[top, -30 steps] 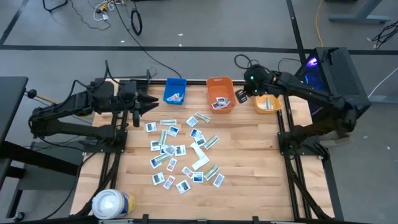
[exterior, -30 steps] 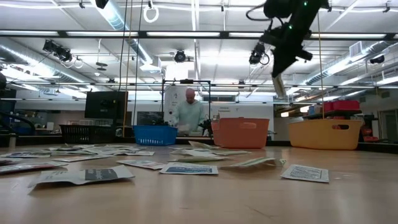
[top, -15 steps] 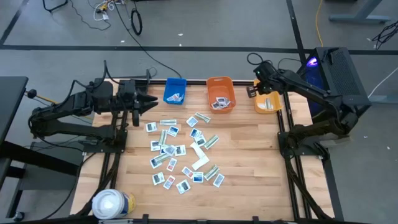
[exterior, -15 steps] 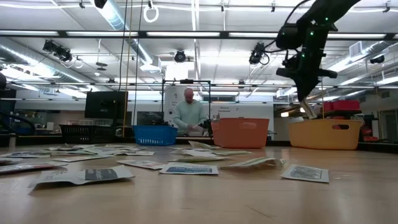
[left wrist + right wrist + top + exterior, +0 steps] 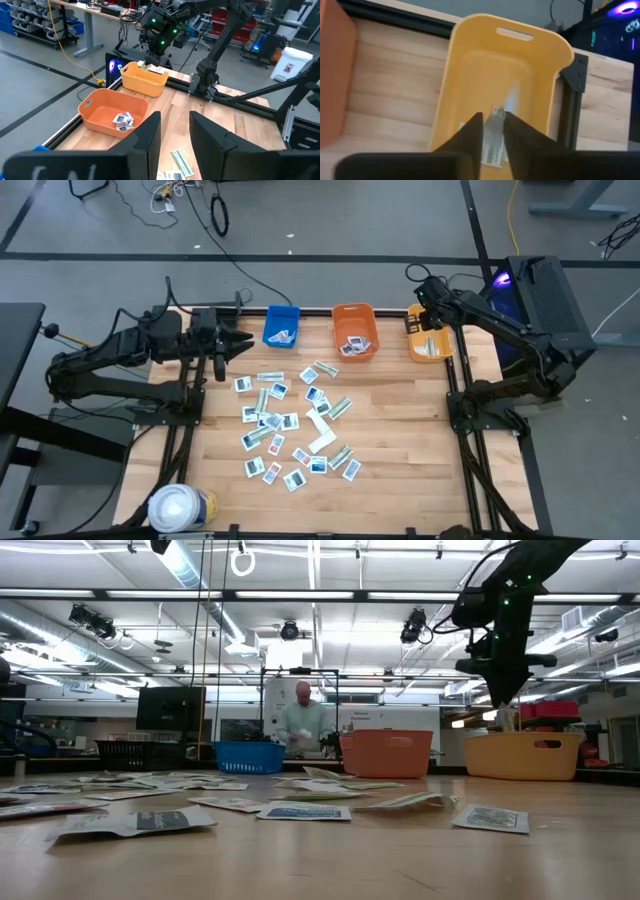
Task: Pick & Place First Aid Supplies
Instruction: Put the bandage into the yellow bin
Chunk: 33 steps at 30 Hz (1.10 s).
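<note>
Hovering over yellow bin (image 5: 429, 346) at upper right of high view: right hand (image 5: 424, 323), moved there from between the orange and yellow bins a second back. Fingers (image 5: 472, 135) just parted from fully clenched; pale strip (image 5: 494, 137) sits between them in right wrist view, tipped down into the bin. Cannot tell if strip is free yet or still pinched. Another pale strip already lies on bin floor. Reads as the drop step of one pick-and-place cycle, release just starting.

Parked at upper left of high view, off the surface (image 5: 400, 450) edge near blue bin (image 5: 281, 326): left hand (image 5: 243, 340), fingers (image 5: 148, 141) slightly apart, nothing between them, unchanged over the last second.

Scattered mid-surface: packets (image 5: 290, 425), dozens, white with blue or red print plus a few greenish strips; pile looks same as before. A few packets already in blue and orange bins. Most of the sorting left. White lidded tub at lower left, untouched.
</note>
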Available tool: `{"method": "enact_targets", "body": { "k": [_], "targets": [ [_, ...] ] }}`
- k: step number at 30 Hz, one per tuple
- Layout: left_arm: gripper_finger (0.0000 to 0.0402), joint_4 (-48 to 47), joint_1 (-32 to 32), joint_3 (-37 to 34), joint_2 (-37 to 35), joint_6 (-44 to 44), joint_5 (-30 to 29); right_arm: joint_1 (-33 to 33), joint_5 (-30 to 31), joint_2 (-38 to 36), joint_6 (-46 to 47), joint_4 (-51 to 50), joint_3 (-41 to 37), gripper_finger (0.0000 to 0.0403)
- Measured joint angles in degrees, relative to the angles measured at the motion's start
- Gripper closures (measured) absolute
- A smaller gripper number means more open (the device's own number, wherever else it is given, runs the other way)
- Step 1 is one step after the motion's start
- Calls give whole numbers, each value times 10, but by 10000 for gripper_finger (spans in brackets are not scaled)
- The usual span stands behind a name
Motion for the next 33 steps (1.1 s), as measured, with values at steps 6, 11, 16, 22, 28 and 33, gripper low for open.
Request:
{"method": "enact_targets", "body": {
  "k": [6,11,16,22,28,33],
  "targets": [
    [296,0,0,0,0,0,-4,-3,-2,0,-9,-4,0,228],
    [296,0,0,0,0,0,-9,-3,-11,0,-36,-2,0,175],
    [296,0,0,0,0,0,-9,7,-62,0,-61,2,0,161],
    [296,0,0,0,0,-5,-9,45,-96,0,-61,5,0,175],
    [296,0,0,0,0,-7,-9,104,-104,0,-60,5,0,193],
    [296,0,0,0,0,-8,-9,173,-158,0,-39,13,0,204]
  ]
}}
